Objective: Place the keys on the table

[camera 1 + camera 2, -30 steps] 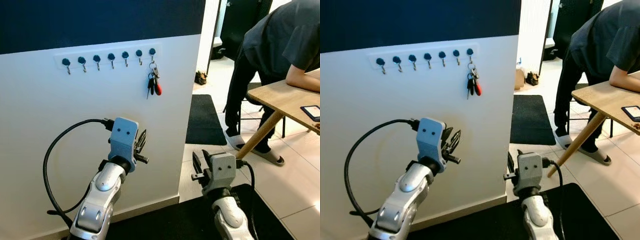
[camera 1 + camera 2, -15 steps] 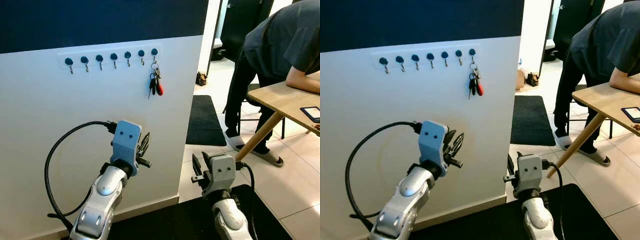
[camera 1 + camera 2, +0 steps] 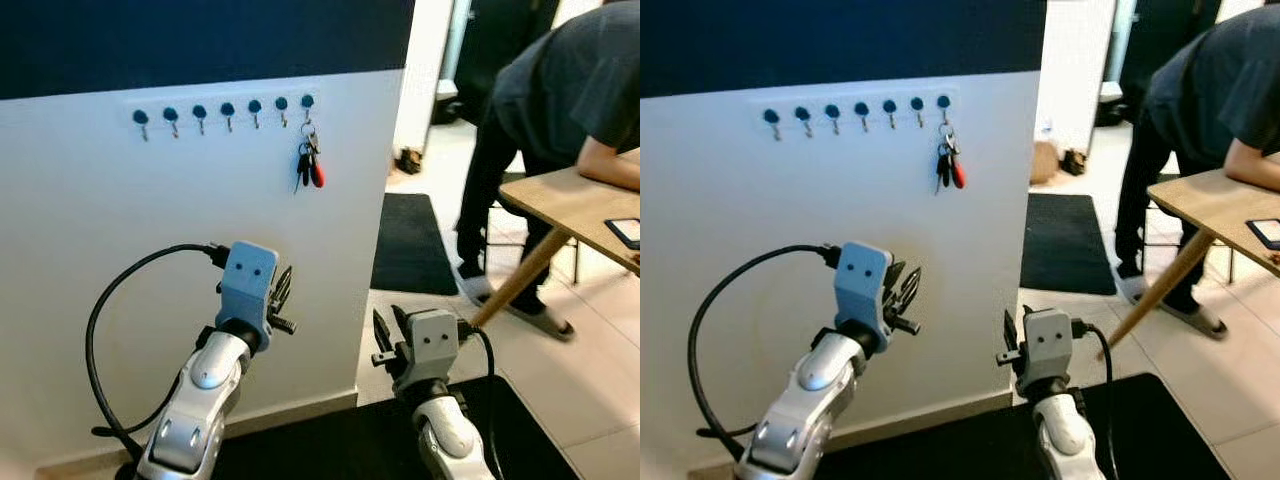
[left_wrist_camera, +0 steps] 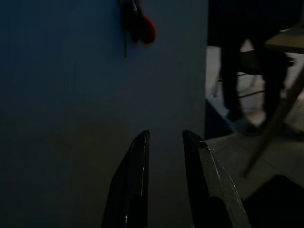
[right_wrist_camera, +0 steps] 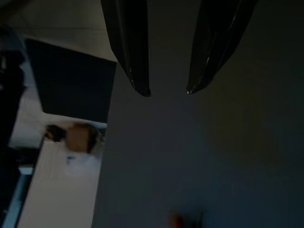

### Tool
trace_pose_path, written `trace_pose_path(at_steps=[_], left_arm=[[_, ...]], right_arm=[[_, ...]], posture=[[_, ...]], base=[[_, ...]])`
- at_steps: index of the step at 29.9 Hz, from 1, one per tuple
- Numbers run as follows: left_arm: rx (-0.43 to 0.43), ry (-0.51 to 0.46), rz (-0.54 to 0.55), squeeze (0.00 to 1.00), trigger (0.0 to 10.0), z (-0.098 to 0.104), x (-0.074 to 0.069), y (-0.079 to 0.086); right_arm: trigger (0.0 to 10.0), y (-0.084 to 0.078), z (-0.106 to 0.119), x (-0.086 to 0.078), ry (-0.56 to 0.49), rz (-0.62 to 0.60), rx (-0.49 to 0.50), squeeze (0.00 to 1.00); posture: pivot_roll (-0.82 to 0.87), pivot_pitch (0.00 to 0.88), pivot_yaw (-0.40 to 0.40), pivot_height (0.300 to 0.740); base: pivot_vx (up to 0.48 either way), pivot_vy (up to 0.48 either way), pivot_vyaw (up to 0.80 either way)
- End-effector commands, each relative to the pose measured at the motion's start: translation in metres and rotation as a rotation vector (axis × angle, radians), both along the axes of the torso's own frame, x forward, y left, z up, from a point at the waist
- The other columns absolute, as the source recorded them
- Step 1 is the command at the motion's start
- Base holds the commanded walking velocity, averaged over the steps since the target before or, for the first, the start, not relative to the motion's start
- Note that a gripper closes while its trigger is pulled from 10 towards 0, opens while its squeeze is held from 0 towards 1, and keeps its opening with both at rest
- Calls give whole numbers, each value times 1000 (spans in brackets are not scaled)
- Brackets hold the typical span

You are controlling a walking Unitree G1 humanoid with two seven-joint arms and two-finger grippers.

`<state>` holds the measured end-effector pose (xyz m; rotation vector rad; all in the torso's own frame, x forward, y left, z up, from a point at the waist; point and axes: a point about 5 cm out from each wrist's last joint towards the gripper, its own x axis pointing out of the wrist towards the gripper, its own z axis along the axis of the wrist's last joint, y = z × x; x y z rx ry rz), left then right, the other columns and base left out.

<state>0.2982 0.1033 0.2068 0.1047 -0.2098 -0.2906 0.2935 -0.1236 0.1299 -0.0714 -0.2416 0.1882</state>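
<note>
A bunch of keys [image 3: 309, 167] with a red fob hangs from the rightmost hook of a rail [image 3: 225, 108] on the white wall. My left gripper [image 3: 281, 290] is raised below and left of the keys, close to the wall, open and holding nothing. In the left wrist view the keys [image 4: 137, 23] hang above the left gripper [image 4: 165, 135]. My right gripper [image 3: 385, 325] is lower, beside the wall's corner, open and empty. Its wrist view has the gripper [image 5: 167, 91] pointing at the wall. The wooden table [image 3: 590, 205] stands at the right.
A person in dark clothes [image 3: 560, 90] leans on the table, which carries a phone [image 3: 625, 232]. A slanted table leg [image 3: 520, 275] reaches the tiled floor. A black mat [image 3: 410, 240] lies beyond the wall's corner. A dark rug [image 3: 520, 420] lies near me.
The whole picture has shifted slightly, so the camera moved. Both arms hold much the same pose, and the keys still hang on the hook.
</note>
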Motion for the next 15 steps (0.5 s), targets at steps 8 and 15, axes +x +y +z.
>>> trace_pose_path(at_steps=[8, 15], left_arm=[[23, 41, 7, 0, 10000, -6, 3, -2], [44, 37, 5, 0, 10000, -5, 4, -3]], right_arm=[[10000, -5, -8, -2, 29, -24, 6, 0], [10000, -4, -9, -3, 30, -27, 11, 0]], posture=[[95, 87, 63, 740], [96, 86, 70, 740]], base=[[30, -30, 0], [0, 0, 0]])
